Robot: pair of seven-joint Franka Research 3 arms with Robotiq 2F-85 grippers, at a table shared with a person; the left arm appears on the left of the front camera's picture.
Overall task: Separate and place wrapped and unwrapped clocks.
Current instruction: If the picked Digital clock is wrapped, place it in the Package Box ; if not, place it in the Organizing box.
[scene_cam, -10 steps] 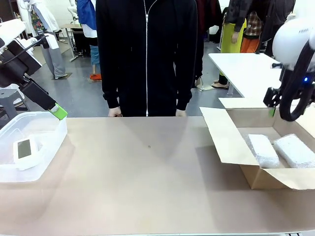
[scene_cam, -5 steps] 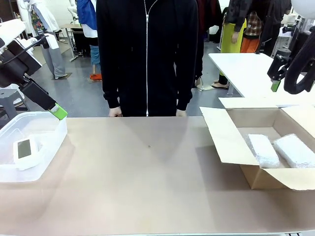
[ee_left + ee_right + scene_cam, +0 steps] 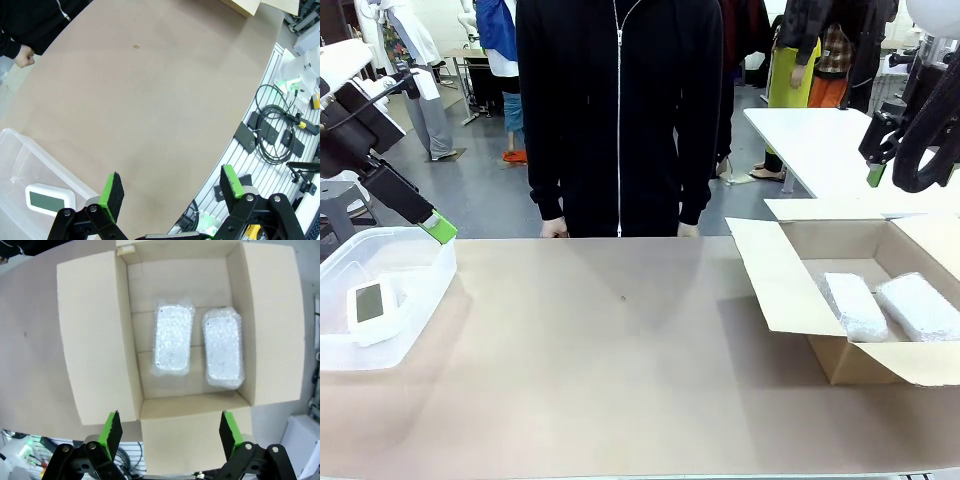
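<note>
Two bubble-wrapped clocks (image 3: 855, 305) (image 3: 920, 305) lie side by side in the open cardboard box (image 3: 790, 290) at the table's right; the right wrist view shows both wrapped clocks (image 3: 173, 339) (image 3: 223, 346) from above. A bare white clock (image 3: 369, 302) with a grey-green screen lies in the clear plastic bin (image 3: 430, 275) at the left, and the same clock (image 3: 50, 199) appears in the left wrist view. My left gripper (image 3: 172, 194) hangs open and empty above the bin's far side, its green pad (image 3: 440, 228) near the rim. High above the box, my right gripper (image 3: 169, 429) is open and empty.
A person in a black zipped top (image 3: 618, 110) stands at the far edge, a hand (image 3: 552, 229) resting at the table edge. The box flaps (image 3: 92, 335) spread wide. Cables (image 3: 272, 135) lie off the table's near side. A white table (image 3: 815, 140) stands behind.
My right arm has risen from just above the box to high over it. The left arm, the clocks and the person have stayed still.
</note>
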